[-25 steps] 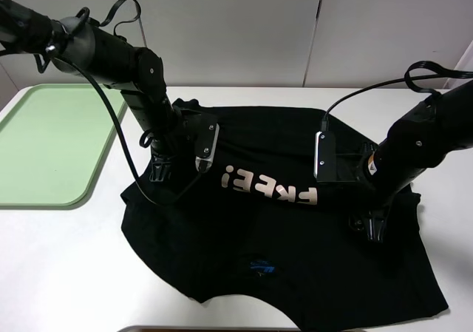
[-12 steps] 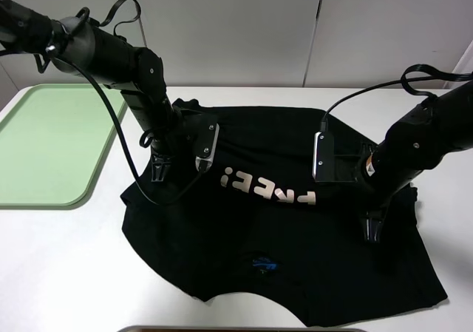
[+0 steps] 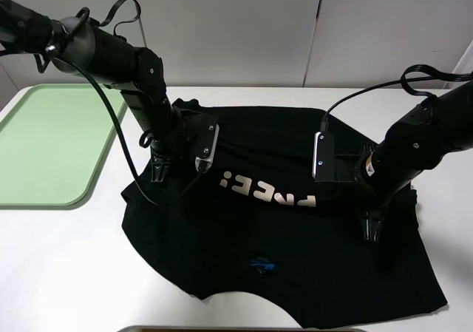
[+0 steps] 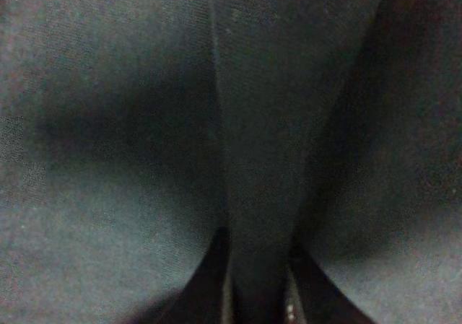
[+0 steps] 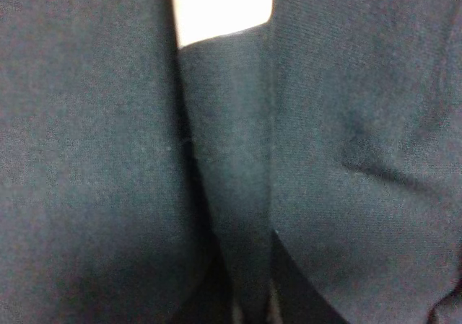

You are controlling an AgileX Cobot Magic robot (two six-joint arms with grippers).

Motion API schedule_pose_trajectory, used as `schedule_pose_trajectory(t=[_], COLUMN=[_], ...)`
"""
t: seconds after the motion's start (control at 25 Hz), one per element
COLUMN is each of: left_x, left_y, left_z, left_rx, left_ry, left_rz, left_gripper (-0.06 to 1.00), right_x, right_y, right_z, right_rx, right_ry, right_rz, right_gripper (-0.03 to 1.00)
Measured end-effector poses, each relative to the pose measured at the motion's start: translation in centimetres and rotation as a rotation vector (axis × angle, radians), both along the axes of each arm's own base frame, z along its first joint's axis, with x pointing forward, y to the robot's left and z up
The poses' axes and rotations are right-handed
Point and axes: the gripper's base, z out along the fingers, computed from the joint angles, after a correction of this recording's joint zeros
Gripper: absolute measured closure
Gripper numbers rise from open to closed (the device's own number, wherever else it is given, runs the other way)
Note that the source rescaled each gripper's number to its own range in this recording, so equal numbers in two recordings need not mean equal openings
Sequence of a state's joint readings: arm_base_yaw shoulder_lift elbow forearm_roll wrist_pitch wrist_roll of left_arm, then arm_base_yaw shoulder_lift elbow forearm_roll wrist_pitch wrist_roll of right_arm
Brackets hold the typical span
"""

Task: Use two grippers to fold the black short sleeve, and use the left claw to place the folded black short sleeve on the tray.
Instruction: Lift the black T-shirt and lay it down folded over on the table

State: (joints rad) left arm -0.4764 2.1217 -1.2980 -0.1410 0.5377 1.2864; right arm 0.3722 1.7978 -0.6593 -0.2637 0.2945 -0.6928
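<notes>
The black short sleeve [image 3: 244,228] lies spread on the white table, its pale "FREE!" lettering [image 3: 270,190] across the middle and a blue neck label [image 3: 262,264] near the front. My left gripper [image 3: 159,175], the left claw, pinches the shirt's left edge. In the left wrist view a ridge of the black short sleeve [image 4: 253,158] runs up from between the left gripper [image 4: 256,306], which is shut on it. My right gripper [image 3: 369,232] stands on the shirt's right side. It [image 5: 249,299] is shut on a fold of cloth [image 5: 231,158]. The tray [image 3: 44,143] sits at the far left.
White table [image 3: 66,265] shows left of and in front of the shirt, and a patch of the shirt's pale lettering appears in the right wrist view. White wall panels [image 3: 236,29] stand behind the table. A looped black cable [image 3: 111,117] hangs from the left arm.
Both pairs of fingers have closed and pinched up shirt cloth. The lettering has shifted slightly toward the front and the right arm has edged a little.
</notes>
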Motion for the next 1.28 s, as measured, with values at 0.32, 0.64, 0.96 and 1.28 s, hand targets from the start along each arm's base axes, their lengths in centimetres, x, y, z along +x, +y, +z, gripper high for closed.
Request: schedule_pose_trajectory(t=[0.32,0.64,0.96,1.28], left_x=[0.2,-0.7,-2.6,-4.2], left_y=[-0.2,-0.3,-0.1,0.7], left_z=[2.3,5.4,10.0,15.2], left_rx=[-0.052,-0.119,-0.157,-0.213], left_ry=[-0.063,-0.027,-0.006,-0.096], left_rz=[0.041,0.115,0.12,0.103], left_gripper=[0.92,0.92,0.92,0.92], right_x=[0.0,-0.1,-0.6,-1.9], right_y=[0.0,-0.1,-0.3,-1.0], right_z=[0.6,4.6,8.0,10.9], right_rx=[0.005,0.055,0.092,0.098], right_ry=[-0.016,-0.15,-0.253,-0.308], right_rz=[-0.001,-0.002,-0.01,-0.025], right_gripper=[0.97,0.97,0.97,0.97])
